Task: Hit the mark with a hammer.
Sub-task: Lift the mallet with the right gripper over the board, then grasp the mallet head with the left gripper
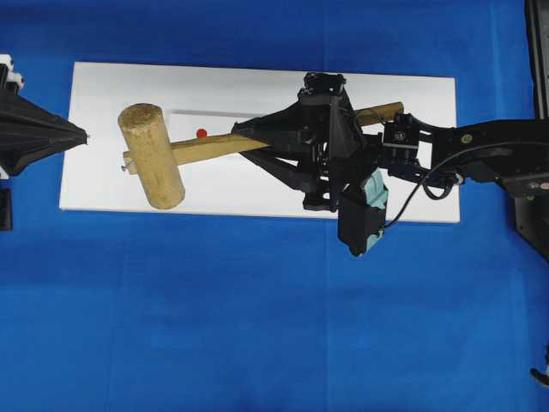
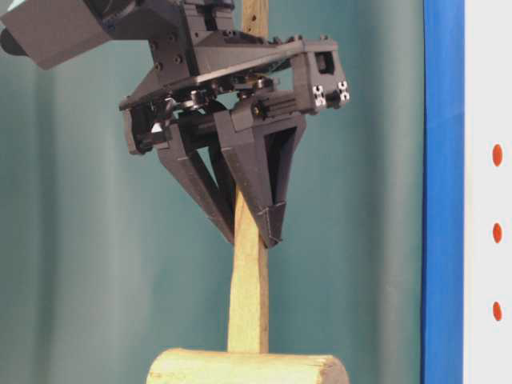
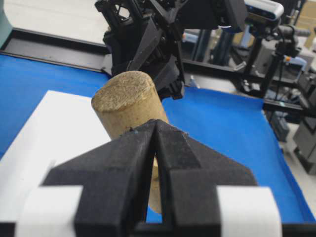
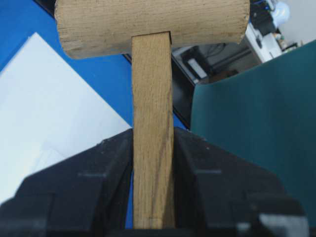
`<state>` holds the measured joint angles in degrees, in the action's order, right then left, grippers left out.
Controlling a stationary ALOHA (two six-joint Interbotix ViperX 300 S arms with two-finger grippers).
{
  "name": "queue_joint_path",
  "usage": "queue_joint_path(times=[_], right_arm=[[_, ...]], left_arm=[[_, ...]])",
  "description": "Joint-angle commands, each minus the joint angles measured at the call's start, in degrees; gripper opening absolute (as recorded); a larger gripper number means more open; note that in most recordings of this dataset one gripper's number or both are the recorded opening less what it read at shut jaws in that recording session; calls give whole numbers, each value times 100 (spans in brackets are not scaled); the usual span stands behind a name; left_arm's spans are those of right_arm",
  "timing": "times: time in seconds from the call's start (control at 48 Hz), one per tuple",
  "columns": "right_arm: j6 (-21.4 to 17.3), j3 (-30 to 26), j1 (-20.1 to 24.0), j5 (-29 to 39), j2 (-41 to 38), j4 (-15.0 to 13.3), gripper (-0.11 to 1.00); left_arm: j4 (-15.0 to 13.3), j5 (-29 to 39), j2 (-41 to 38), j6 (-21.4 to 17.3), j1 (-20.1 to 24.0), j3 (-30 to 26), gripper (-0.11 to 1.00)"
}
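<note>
Right gripper (image 1: 257, 137) pinches the hammer (image 1: 184, 150) mid-handle, head held beyond the red mark (image 1: 202, 133); left gripper (image 1: 84, 136) pressed together, idle; judge: draw head back over mark, then swing squarely.

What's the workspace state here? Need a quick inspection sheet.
Surface: blue cloth with a white board laid on it.
Job's things: wooden hammer held above the board; red mark on the board, next to the handle in the overhead view, not under the head.
Clutter: nothing seen.
End effectors: right end effector shut on the hammer's handle; left end effector shut, empty, pointing at the head.
Cables: black cable looping along the right arm.
Surroundings: green backdrop; black frame and equipment beyond the cloth.
</note>
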<state>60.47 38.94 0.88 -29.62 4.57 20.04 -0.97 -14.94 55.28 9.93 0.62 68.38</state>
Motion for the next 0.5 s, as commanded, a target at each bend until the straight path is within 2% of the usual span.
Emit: queue_joint_path(times=[0.0,0.104,0.146,0.229,0.396,0.48], right_arm=[[-18,-70,18,-149,176,-9,10],[-18,-79,18,-185,176,-9,10],[-18,-79,18,-193,176,-9,10],[-18,-79,18,-202,176,-9,10],[-18,-88,18,-193,176,-9,10],[-18,-88,18,-193,176,-9,10]], left_arm=[[-9,-26,-79,44,35,-35,0],[-9,-26,-79,158,44,-35,1],[-9,-35,-70,229,53,-35,5],[-9,-26,-79,439,79,-26,25],[-9,-26,-79,712,141,-26,75],[-9,-53,-79,773,193,-26,90]])
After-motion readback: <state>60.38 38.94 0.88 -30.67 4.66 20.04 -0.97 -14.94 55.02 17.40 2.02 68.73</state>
